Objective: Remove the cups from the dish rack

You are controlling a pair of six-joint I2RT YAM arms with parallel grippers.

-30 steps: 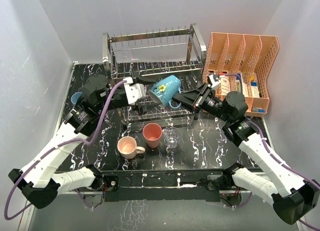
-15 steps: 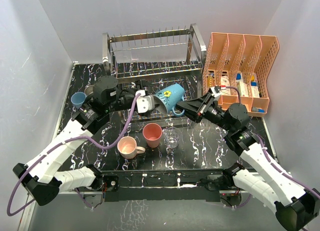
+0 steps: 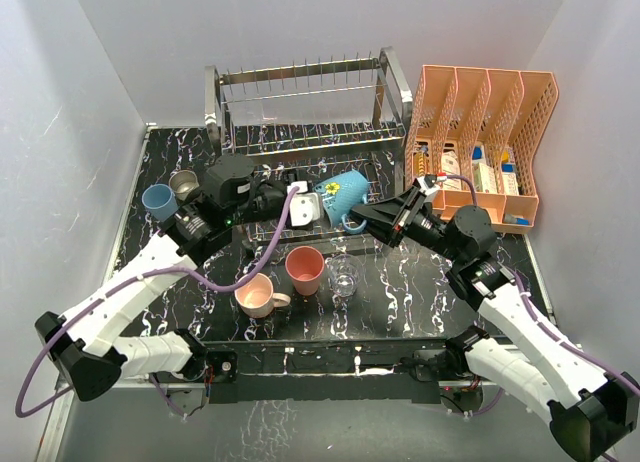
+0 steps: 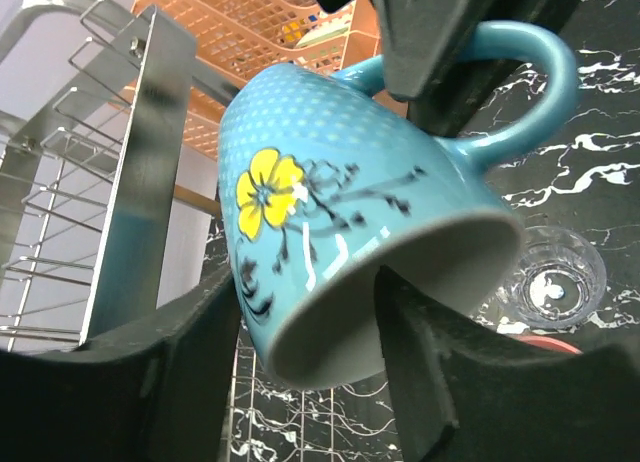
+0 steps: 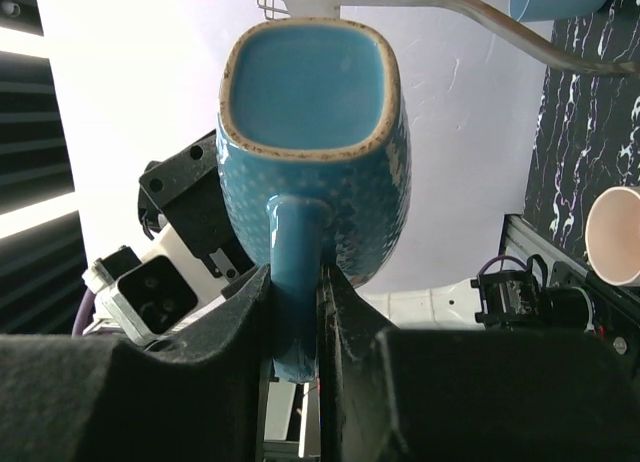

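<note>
Left tool (image 4: 310,317) moved in, half-open astride teal mug (image 4: 330,182) rim, contact unclear; right tool (image 5: 295,312) pinches handle (image 5: 297,242).

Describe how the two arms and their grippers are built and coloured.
The left arm and right arm are both made of smooth white shell links joined by black joint housings, and both sit on black bases. A thin purple cable runs loosely along each one. The left gripper and right gripper each end in two broad, matte black fingers.

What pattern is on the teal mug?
Yellow flower with dark stems on teal mug; left wrist view.
</note>
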